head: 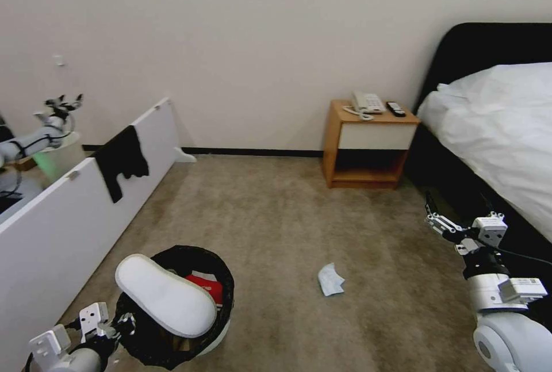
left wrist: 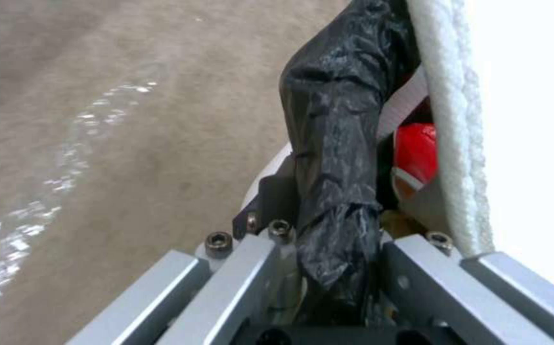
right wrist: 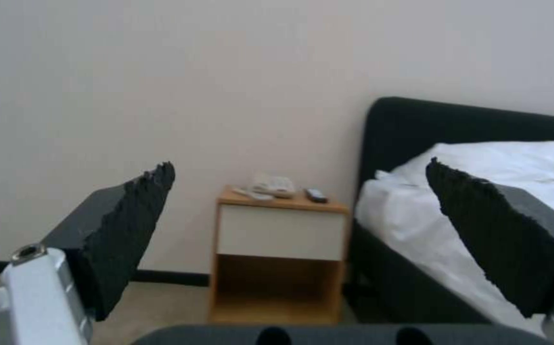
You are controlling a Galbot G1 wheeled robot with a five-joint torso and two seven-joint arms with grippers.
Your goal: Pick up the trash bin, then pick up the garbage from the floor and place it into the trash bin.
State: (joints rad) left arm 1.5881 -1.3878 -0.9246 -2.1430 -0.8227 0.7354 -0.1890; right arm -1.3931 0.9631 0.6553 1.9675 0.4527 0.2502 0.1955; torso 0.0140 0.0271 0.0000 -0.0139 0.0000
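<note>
The trash bin point(head: 223, 273), lined with a black bag, hangs low at the front left, and my left gripper point(head: 119, 324) is shut on its near rim. In the left wrist view the bag-covered rim point(left wrist: 334, 120) is clamped at my left gripper point(left wrist: 337, 225). A white slipper point(head: 164, 294) lies across the bin's top, with a red packet point(head: 206, 286) beneath it. A pale-blue mask point(head: 330, 279) lies on the floor point(head: 276, 217) to the right of the bin. My right gripper point(head: 437, 218) is held up at the right, open and holding nothing, with its fingers point(right wrist: 130, 211) spread wide.
A long white panel point(head: 63, 222) with a black cloth over it runs along the left. A wooden nightstand point(head: 368, 148) with a phone stands at the wall. The bed point(head: 494, 130) lines the right side. A pale bin with a green glow point(head: 57, 159) stands behind the panel.
</note>
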